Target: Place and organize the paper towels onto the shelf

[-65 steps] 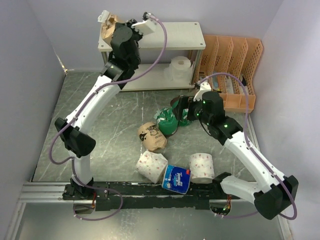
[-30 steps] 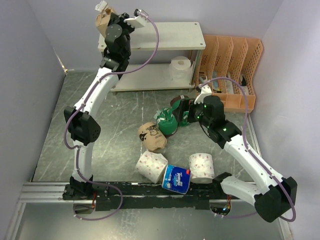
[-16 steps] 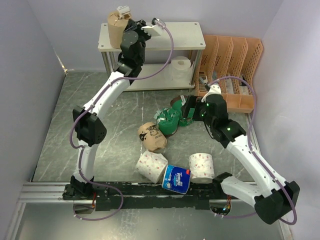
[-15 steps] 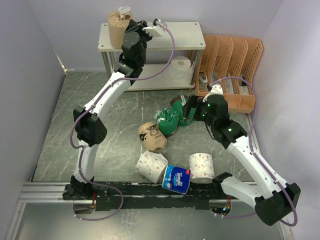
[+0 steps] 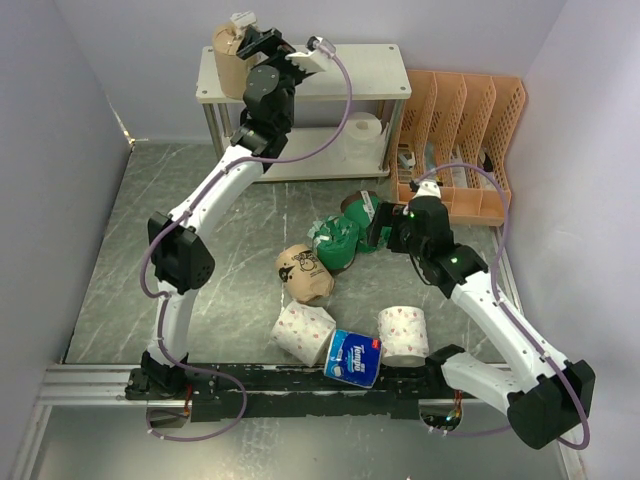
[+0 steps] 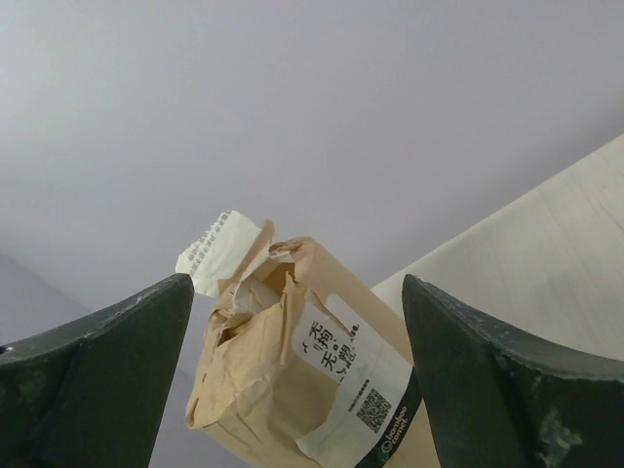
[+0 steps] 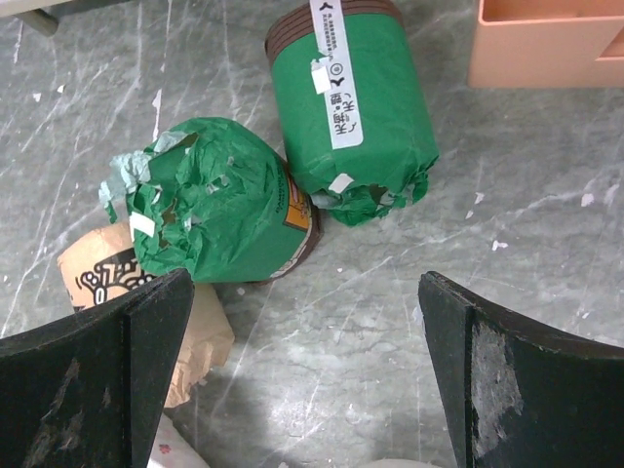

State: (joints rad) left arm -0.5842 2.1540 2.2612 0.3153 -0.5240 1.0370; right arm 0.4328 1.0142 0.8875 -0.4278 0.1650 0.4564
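Note:
A brown-wrapped roll (image 5: 228, 60) stands at the left end of the shelf's top board (image 5: 360, 75). My left gripper (image 5: 250, 45) is open beside it; in the left wrist view the roll (image 6: 312, 380) sits beyond the spread fingers without touching them, with the gripper (image 6: 297, 292) centred on it. My right gripper (image 5: 375, 228) is open and empty above the floor, beside two green rolls (image 5: 335, 242) (image 5: 357, 212). In the right wrist view these are a torn green roll (image 7: 219, 200) and a lying green roll (image 7: 356, 107), ahead of the gripper (image 7: 304, 283).
A white roll (image 5: 362, 135) stands on the lower shelf board. A second brown roll (image 5: 304, 272), two patterned white rolls (image 5: 303, 331) (image 5: 404, 333) and a blue roll (image 5: 353, 358) lie on the floor. An orange organizer (image 5: 465, 130) stands right of the shelf.
My left arm carried the brown roll onto the top board's left end. My right gripper shifted slightly beside the green rolls.

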